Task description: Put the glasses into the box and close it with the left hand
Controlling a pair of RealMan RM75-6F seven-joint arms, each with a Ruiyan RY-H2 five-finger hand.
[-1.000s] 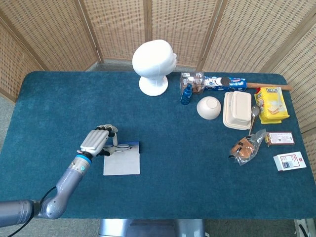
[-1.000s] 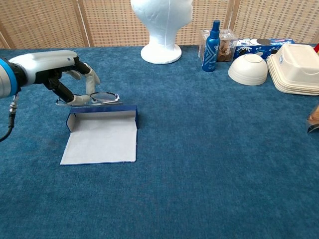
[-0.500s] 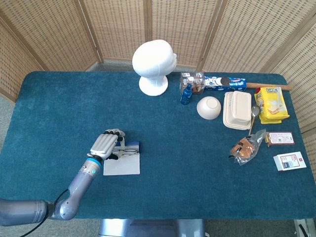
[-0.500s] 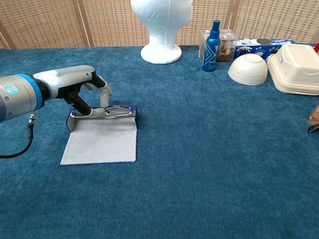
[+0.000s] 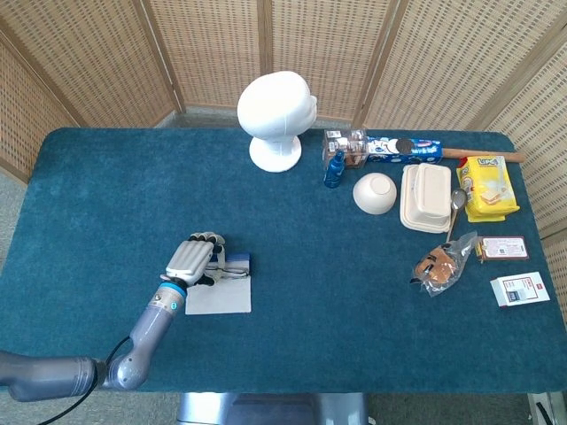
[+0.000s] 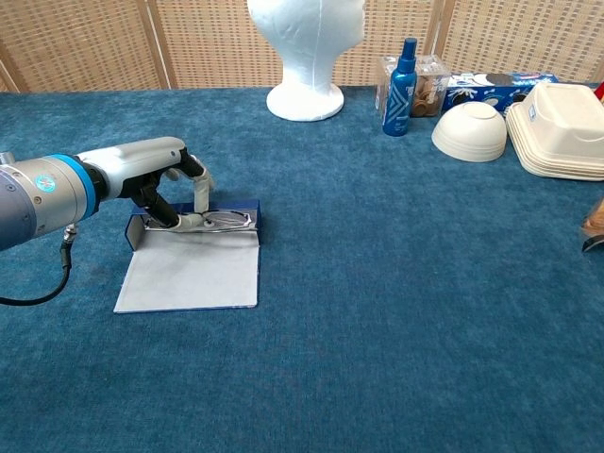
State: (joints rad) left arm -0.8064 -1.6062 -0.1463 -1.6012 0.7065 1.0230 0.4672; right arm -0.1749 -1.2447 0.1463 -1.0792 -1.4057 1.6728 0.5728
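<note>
The left hand [image 6: 165,179] reaches over the open box [image 6: 193,260] at about 7 o'clock on the blue table [image 5: 292,310], its fingers [image 6: 200,193] pinching the glasses [image 6: 222,221] near the middle. The glasses lie level in the box's blue tray, at the far edge of the flat grey lid, which lies open toward the robot. In the head view the hand [image 5: 193,260] covers most of the tray, with about half of the glasses [image 5: 232,272] showing beside it. The right hand is out of both views. A white foam head [image 5: 276,115] stands at 12 o'clock; a bowl [image 5: 375,193], a blue bottle [image 5: 334,169] and a white clamshell [image 5: 426,197] sit toward 2 o'clock.
</note>
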